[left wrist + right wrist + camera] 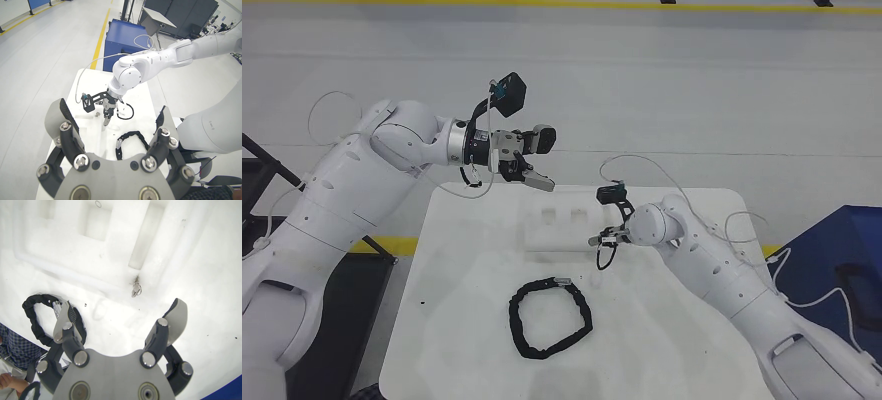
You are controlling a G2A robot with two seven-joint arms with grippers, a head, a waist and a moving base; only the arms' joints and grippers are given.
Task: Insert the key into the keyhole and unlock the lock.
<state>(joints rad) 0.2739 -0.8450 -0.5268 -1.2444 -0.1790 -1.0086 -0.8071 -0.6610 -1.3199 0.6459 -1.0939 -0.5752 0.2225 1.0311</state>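
Your left claw (113, 114) is closest to the lens, spread wide with nothing between its pads and held high over the table's far edge. I'd say it's parked out of the way there, ready to steady the lock when it's needed. Moving right, the lock (550, 318) is a black sleeved chain closed in a loop. It lies flat on the table (442, 330), metal barrel (562, 283) on the side toward the foam block (562, 225), well apart from both claws. On to that white block: the key (136, 290) is stuck in a slit at its edge with the ring end poking out, which looks like a stand that offers you the head to pinch. Your right claw (122, 308) hangs near the key, released and empty, lined up on it. My read is that the grab is the step in hand and nothing is inserted yet. Mind that thin key twisting in the pads.
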